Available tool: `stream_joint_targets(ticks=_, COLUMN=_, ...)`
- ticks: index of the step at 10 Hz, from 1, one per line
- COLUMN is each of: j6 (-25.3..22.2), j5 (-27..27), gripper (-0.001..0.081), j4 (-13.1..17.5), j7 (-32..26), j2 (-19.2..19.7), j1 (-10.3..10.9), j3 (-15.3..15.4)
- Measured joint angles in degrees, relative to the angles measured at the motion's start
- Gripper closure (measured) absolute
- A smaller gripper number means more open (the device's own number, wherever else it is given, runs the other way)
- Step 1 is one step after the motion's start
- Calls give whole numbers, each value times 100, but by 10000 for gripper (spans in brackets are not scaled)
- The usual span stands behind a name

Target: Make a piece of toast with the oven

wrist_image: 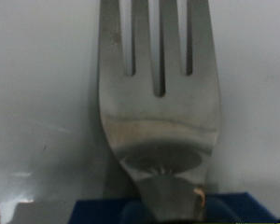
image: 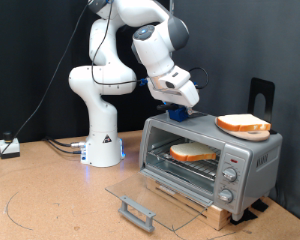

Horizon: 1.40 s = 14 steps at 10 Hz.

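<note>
Toast (image: 193,153) inside open oven (image: 252,158); gripper (image: 178,113) perhaps touching top.

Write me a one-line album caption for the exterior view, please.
White robot arm's gripper hovers above the silver toaster oven, door open, bread slice on its rack, another slice on top.

The arm (image: 115,60) is glossy white, built of rounded, bulbous segments joined by darker grey rings at the joints; its base (image: 103,150) flares into a white cone-like pedestal with a faint blue glow low on one side; a bundle of black cables (image: 62,146) trails away from the foot of the pedestal; a thin black cable (image: 60,75) hangs in a loop behind the lower segments; the last segment is a white oblong block; beneath it sits a blue part resting on the oven top
</note>
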Motion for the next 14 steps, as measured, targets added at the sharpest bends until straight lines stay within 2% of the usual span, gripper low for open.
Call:
stream_joint_targets(ticks=1, j6=11, j5=116, gripper=13, j4=-1, j7=-56, j2=1, j1=6, j3=12)
stream_joint_targets(ticks=3, j6=14, j5=348, gripper=-1, j4=23, j7=-175, j2=-20, j1=5, j3=-47)
stream_joint_targets(ticks=5, j6=-14, j5=370, gripper=-1, j4=82, j7=-179, j2=-139, j1=-6, j3=-315)
stream_joint_targets(ticks=8, j6=-163, j5=291, gripper=-1, j4=140, j7=-279, j2=-279, j1=-118, j3=-871)
stream_joint_targets(ticks=10, j6=-52, j5=314, gripper=-1, j4=173, j7=-272, j2=-251, j1=-163, j3=-845)
stream_joint_targets(ticks=14, j6=66, j5=224, gripper=-1, j4=350, j7=-477, j2=178, j1=-707, j3=-1316)
